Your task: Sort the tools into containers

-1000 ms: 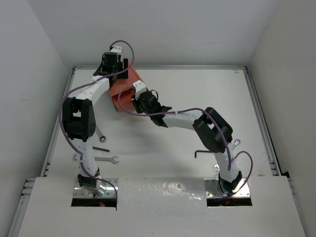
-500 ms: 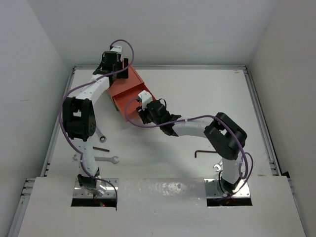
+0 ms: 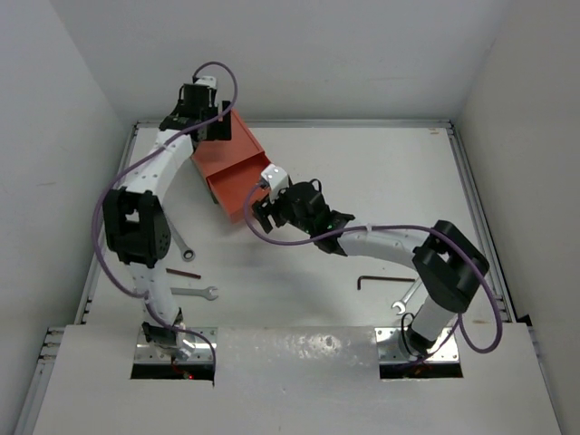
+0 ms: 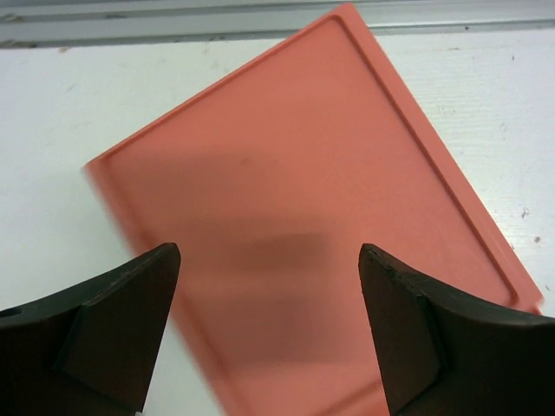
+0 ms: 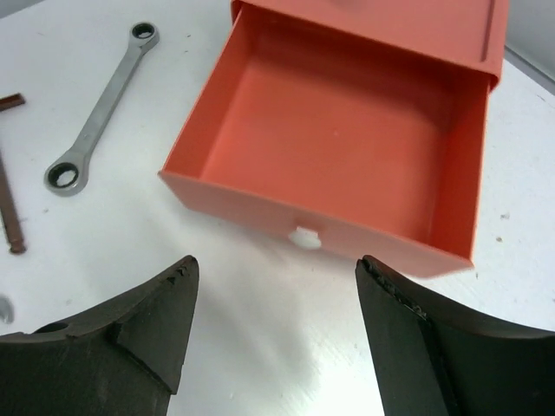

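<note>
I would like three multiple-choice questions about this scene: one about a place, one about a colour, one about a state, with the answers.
1. Where does the black hex key lie? A in the drawer; B on the table; C on the drawer's rim.
2. What colour is the drawer? A green; B blue; C orange-red.
3. The drawer is: A pulled open and empty; B shut; C open and full.
Answers: 1 B, the top view shows it on the white surface; 2 C, the right wrist view shows that colour; 3 A, that view shows its bare floor.
</note>
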Action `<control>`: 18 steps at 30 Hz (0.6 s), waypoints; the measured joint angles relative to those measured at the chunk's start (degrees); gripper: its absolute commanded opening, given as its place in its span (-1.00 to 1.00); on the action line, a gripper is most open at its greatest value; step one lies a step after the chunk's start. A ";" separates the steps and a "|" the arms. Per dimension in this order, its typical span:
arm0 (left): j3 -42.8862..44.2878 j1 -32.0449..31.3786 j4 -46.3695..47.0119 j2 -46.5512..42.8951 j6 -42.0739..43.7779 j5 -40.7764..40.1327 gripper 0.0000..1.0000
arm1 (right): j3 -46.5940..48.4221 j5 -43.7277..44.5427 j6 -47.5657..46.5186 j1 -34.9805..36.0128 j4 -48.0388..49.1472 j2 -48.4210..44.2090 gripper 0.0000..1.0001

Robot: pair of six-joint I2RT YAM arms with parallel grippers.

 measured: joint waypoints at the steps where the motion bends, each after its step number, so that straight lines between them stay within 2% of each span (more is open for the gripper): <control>1: -0.68 0.04 -0.92 -1.84 -0.59 -0.83 0.63 | -0.79 -0.09 0.00 0.02 -0.04 -1.07 0.45; 5: -0.68 1.03 -5.44 -10.08 -1.92 -4.96 0.66 | -6.34 0.79 -0.02 0.22 -0.31 -6.40 0.45; 8: -2.23 4.24 -8.09 -17.57 -2.34 -6.69 0.78 | -10.73 1.64 0.04 0.22 -0.66 -9.64 0.46; 11: -7.02 12.96 -10.47 -24.65 -2.29 -6.80 0.88 | -13.60 2.43 0.24 0.22 -1.20 -11.52 0.48; 13: -12.52 20.44 -13.27 -27.50 -2.03 -6.14 0.86 | -14.86 2.67 0.31 0.22 -1.44 -12.20 0.48; 16: -24.26 30.23 -16.48 -27.85 -0.04 -5.16 0.80 | -15.93 3.17 0.31 0.22 -1.70 -12.39 0.48; 18: -32.96 33.24 -17.99 -26.64 2.34 -4.83 0.78 | -16.33 3.52 0.31 0.22 -1.73 -12.41 0.48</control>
